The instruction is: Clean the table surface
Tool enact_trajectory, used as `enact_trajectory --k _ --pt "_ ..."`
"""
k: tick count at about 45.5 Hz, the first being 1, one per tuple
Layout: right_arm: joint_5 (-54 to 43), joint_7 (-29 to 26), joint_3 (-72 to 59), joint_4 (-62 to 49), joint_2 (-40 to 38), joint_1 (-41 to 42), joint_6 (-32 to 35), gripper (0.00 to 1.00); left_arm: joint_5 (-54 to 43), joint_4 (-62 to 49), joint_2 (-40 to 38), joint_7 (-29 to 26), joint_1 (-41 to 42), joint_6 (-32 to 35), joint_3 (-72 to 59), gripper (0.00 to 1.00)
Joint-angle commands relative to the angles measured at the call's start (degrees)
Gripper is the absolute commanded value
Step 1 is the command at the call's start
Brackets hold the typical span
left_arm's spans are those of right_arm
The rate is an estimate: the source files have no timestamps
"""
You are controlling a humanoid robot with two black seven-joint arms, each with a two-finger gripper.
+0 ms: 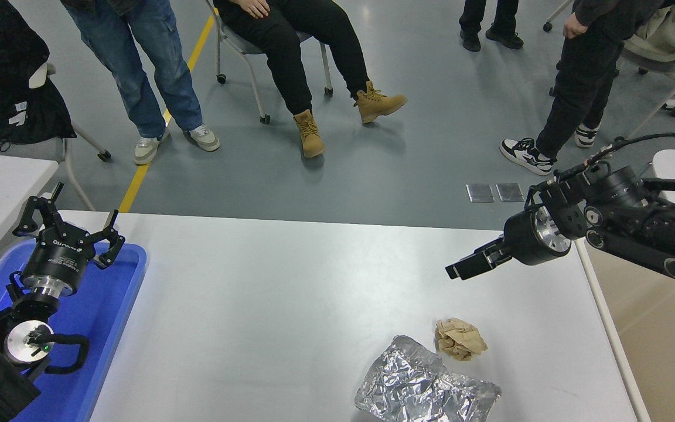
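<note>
The table surface (290,293) fills the middle of the view. A crumpled brown paper ball (459,339) lies near its front right, just beside a crushed foil sheet (425,388). The right gripper (457,271) hangs above the paper, jaws pressed together. The left gripper (68,225) sits over a blue tray (120,305), jaws spread.

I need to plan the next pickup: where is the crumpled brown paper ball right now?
In the head view the brown paper ball lies on the table surface, front right, touching the crumpled foil at its upper right.
</note>
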Motion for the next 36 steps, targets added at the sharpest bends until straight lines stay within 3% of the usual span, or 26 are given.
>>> enact_trajectory --k 1,36 --pt "-6.12 0.01 -0.02 2.14 0.15 -2.64 2.5 0.99 0.0 0.0 0.0 0.0 0.0 0.0 0.0 1.0" --pt "-7.62 0.01 4.37 5.48 3.22 -9.41 2.16 0.98 0.0 0.0 0.0 0.0 0.0 0.0 0.0 1.0"
